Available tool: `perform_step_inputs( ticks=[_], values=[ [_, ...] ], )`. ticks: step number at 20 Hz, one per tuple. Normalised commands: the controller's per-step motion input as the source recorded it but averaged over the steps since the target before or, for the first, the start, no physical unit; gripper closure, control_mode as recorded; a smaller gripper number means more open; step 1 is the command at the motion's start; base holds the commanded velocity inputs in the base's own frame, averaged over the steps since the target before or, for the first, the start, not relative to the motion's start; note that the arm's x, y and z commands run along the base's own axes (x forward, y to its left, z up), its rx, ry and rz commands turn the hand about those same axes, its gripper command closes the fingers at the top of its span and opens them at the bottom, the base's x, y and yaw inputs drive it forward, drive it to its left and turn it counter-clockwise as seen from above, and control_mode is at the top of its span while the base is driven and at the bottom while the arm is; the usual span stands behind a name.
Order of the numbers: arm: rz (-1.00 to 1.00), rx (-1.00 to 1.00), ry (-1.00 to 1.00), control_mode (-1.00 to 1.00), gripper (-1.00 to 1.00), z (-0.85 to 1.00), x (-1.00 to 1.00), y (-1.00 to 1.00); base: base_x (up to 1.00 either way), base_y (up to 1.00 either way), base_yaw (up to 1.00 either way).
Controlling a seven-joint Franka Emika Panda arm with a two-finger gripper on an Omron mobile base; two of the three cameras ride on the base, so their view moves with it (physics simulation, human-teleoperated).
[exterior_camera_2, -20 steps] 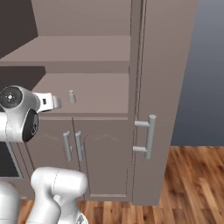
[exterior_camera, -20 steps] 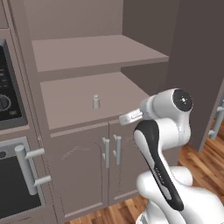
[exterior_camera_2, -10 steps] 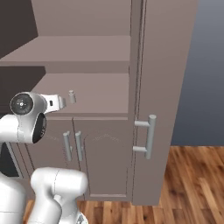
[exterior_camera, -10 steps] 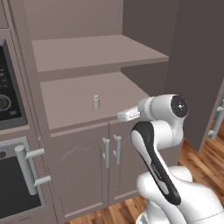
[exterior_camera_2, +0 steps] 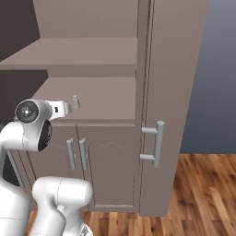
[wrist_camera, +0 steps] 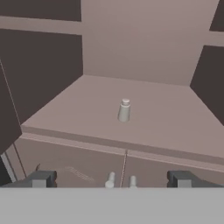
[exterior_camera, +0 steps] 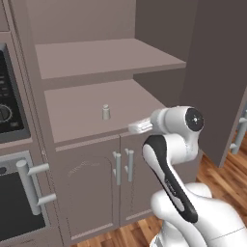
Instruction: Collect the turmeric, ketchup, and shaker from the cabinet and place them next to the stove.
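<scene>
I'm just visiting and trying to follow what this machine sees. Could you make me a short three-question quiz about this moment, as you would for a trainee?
1. True or false: the tiny pale grey cylindrical shaker stands upright on the lower open shelf of the tall taupe-brown cabinet.
2. Multiple choice: the robot's two-finger gripper is A) closed on the shaker, B) open, short of the shaker, C) pulling a door handle.
3. Fill in: below the shaker's shelf are two small doors with short ____ handles.

Key: 1 true. 2 B. 3 silver.
</scene>
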Motion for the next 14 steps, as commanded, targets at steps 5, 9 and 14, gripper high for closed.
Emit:
perform_step_inputs(
  ticks=[5,9,14],
  values=[
    [0.0,0.0,0.0,-1.0,-1.0,-0.11,0.26,0.0,0.0,0.0,0.0],
    [0.0,0.0,0.0,-1.0,-1.0,-0.12,0.3,0.0,0.0,0.0,0.0],
    [0.0,0.04,0.0,-1.0,-1.0,-0.08,0.35,0.0,0.0,0.0,0.0]
  ],
)
